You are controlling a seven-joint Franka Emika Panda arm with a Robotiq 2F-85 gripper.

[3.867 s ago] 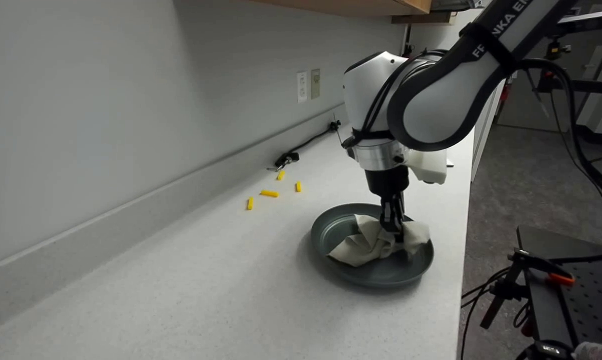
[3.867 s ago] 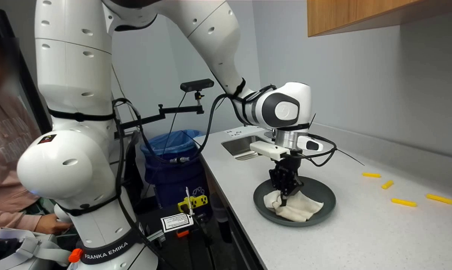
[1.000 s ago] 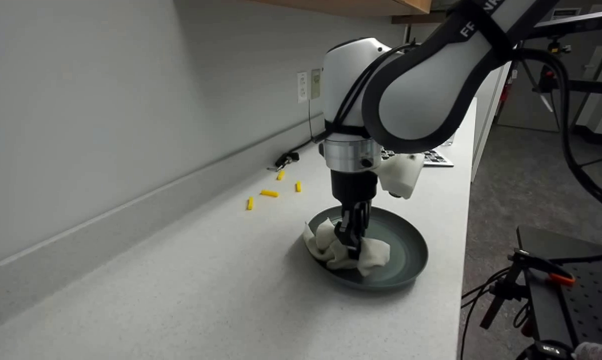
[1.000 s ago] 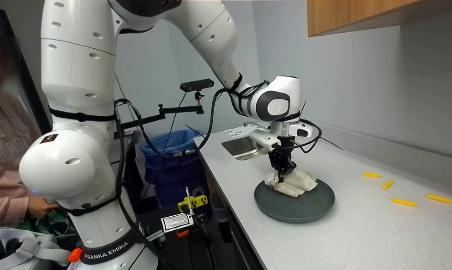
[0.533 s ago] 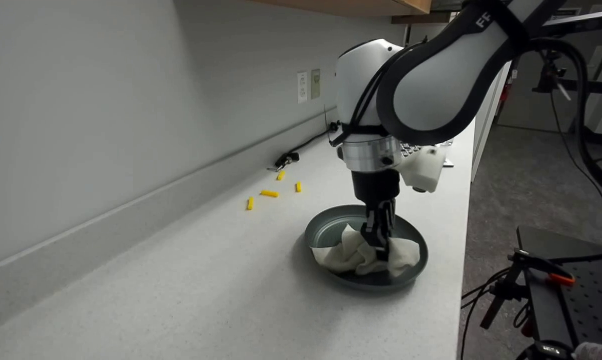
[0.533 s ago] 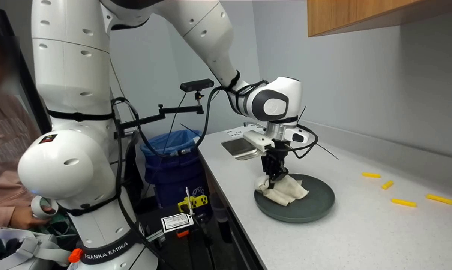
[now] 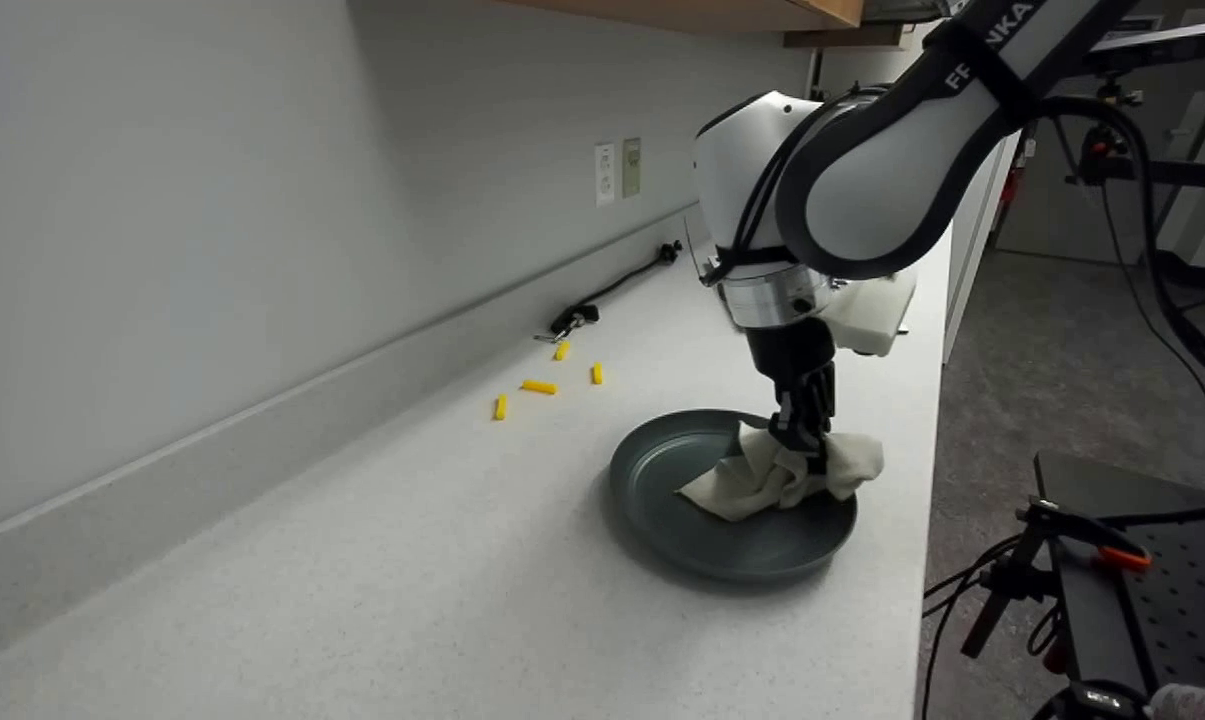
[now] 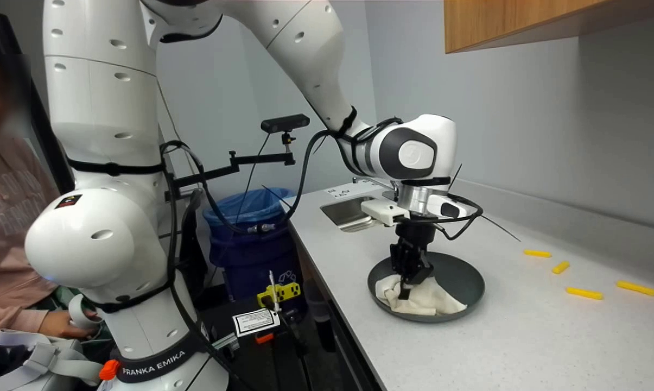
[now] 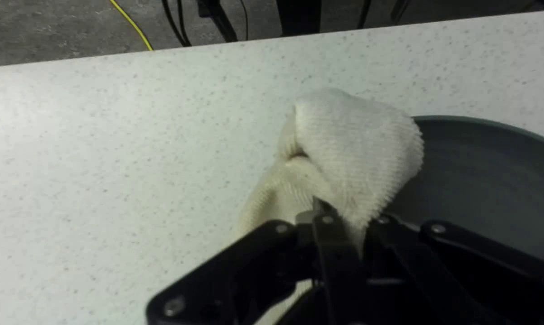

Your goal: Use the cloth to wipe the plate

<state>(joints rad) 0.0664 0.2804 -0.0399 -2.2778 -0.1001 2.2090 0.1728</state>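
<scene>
My gripper (image 7: 814,460) is closed on the beige cloth (image 7: 732,492), pinching a bunched fold of it, and points down at a slight tilt over the dark grey-green plate (image 7: 647,490). The cloth lies wrinkled across the plate's inside, more toward the side that faces the edge of the speckled white surface (image 7: 362,600), with a pointed corner spread out to one side of my grip and a folded end on the other. In an exterior view that folded end overlaps the rim; whether it touches there I cannot tell. From my wrist I see its ribbed weave bulging in front of me, hiding part of the plate. The plate rests on the surface, near the edge. Four yellow sticks (image 7: 538,387) lie loose, well apart from it, and a metal sink (image 8: 344,213) is let into the same surface. A wooden cabinet (image 8: 497,24) hangs higher up, above the surface.
</scene>
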